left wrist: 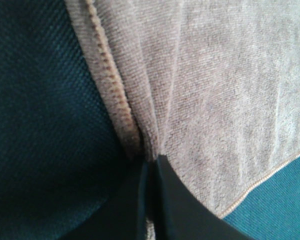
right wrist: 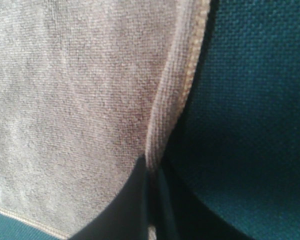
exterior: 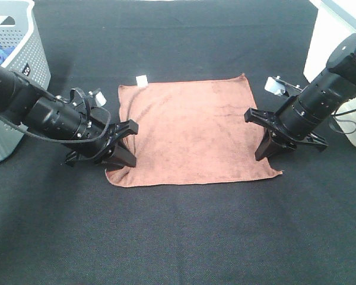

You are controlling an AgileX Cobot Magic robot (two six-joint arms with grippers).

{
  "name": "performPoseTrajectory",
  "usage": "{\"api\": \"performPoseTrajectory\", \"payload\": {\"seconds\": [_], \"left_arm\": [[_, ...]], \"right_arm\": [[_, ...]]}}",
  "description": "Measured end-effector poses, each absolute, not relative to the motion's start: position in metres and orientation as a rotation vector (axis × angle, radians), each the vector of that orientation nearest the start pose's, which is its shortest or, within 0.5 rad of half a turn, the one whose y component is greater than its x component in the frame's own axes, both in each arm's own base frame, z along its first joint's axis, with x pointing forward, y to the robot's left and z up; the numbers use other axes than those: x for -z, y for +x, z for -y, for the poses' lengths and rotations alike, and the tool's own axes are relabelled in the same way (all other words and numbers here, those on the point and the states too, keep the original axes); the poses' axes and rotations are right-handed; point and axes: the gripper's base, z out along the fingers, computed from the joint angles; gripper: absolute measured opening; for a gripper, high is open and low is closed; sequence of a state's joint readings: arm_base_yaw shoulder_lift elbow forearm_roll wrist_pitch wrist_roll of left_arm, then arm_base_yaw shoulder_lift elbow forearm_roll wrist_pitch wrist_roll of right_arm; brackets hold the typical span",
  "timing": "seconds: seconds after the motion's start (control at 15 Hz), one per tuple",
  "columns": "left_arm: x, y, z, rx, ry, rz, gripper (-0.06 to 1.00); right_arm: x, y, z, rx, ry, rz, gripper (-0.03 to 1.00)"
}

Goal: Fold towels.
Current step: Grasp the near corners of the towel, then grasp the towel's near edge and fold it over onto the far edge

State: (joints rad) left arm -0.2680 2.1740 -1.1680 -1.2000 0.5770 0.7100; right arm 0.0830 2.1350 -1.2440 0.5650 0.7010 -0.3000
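Even overhead light, soft shadows, blurry close-ups

Terracotta microfibre towel point(exterior: 193, 130): roughly square, spread flat in single layer on black fabric surface point(exterior: 178, 237), unfolded. Corners slightly skewed; near right corner juts outward. Small white tag point(exterior: 142, 81) at far edge, near far left corner. Stitched hem point(left wrist: 107, 70) runs round border. Short plush pile, faint creases across middle. Left edge near front corner bunched into small ridge, nipped between closed tips of left gripper point(exterior: 123, 160). Right edge likewise gathered and nipped by right gripper point(exterior: 266, 153). Pinched points barely raised; rest of cloth lies on surface.
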Motion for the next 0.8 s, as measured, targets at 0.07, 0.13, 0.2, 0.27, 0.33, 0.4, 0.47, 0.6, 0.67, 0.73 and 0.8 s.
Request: {"api": "performPoseTrajectory", "payload": {"seconds": [0.07, 0.13, 0.2, 0.27, 0.33, 0.4, 0.47, 0.6, 0.67, 0.73, 0.8], "left_arm": [[-0.080, 0.366, 0.148, 0.905, -0.043, -2.799, 0.01], [-0.085, 0.364, 0.147, 0.883, -0.016, -2.813, 0.01], [-0.093, 0.362, 0.146, 0.871, 0.006, -2.827, 0.01], [-0.103, 0.358, 0.145, 0.869, 0.026, -2.854, 0.01], [-0.106, 0.354, 0.145, 0.872, 0.040, -2.884, 0.01], [-0.105, 0.348, 0.144, 0.875, 0.038, -2.914, 0.01], [-0.103, 0.341, 0.143, 0.874, 0.033, -2.936, 0.01], [-0.101, 0.319, 0.144, 0.872, 0.045, -2.985, 0.01], [-0.101, 0.310, 0.145, 0.861, 0.057, -2.999, 0.01], [-0.102, 0.303, 0.146, 0.846, 0.066, -3.001, 0.01], [-0.102, 0.303, 0.146, 0.846, 0.066, -3.001, 0.01]], "right_arm": [[-0.093, 0.381, -0.064, -0.546, 0.040, -2.996, 0.00], [-0.097, 0.380, -0.064, -0.551, 0.034, -3.000, 0.00], [-0.104, 0.378, -0.064, -0.556, 0.029, -2.994, 0.00], [-0.113, 0.372, -0.064, -0.560, 0.025, -2.988, 0.00], [-0.118, 0.365, -0.063, -0.561, 0.029, -2.988, 0.00], [-0.120, 0.357, -0.063, -0.566, 0.040, -2.998, 0.00], [-0.122, 0.348, -0.063, -0.572, 0.048, -3.005, 0.00], [-0.123, 0.328, -0.064, -0.596, 0.074, -3.019, 0.00], [-0.122, 0.321, -0.064, -0.599, 0.086, -3.019, 0.00], [-0.122, 0.315, -0.064, -0.605, 0.089, -3.021, 0.00], [-0.122, 0.315, -0.064, -0.605, 0.089, -3.021, 0.00]]}}
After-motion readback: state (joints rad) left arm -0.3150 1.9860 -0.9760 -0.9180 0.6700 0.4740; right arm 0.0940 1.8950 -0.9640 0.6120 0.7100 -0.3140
